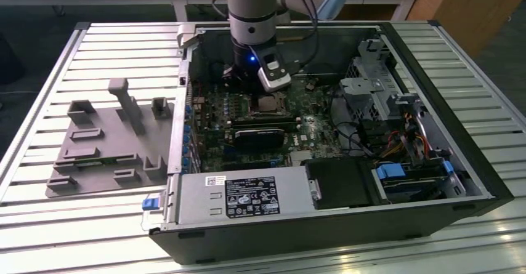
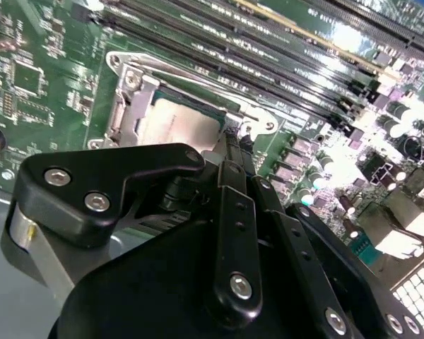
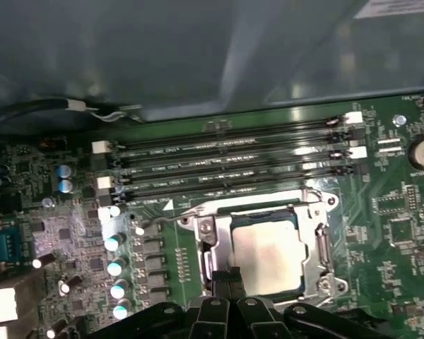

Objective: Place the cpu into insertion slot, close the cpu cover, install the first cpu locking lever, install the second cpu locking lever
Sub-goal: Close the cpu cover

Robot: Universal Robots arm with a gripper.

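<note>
The cpu point(image 3: 265, 251) lies flat in its socket on the green motherboard, its dull silver top showing in both wrist views point(image 2: 178, 121). The cpu cover point(image 3: 319, 244), a thin silvery frame, lies down around the chip point(image 2: 127, 95). A thin wire locking lever point(image 3: 247, 193) runs along the socket side nearest the memory slots. My gripper point(image 3: 226, 277) is shut, its black fingertips point(image 2: 231, 152) together at the socket's edge, touching or just above the frame. In the exterior view the gripper point(image 1: 246, 84) reaches down into the open computer case right beside the socket point(image 1: 267, 104).
Long memory slots point(image 3: 226, 166) run beside the socket, and capacitors point(image 3: 116, 265) stand close by. A black card point(image 1: 258, 137), the power supply point(image 1: 238, 197) and drive bays with cables point(image 1: 403, 138) crowd the case. A grey fixture plate point(image 1: 107, 145) lies outside on the slatted table.
</note>
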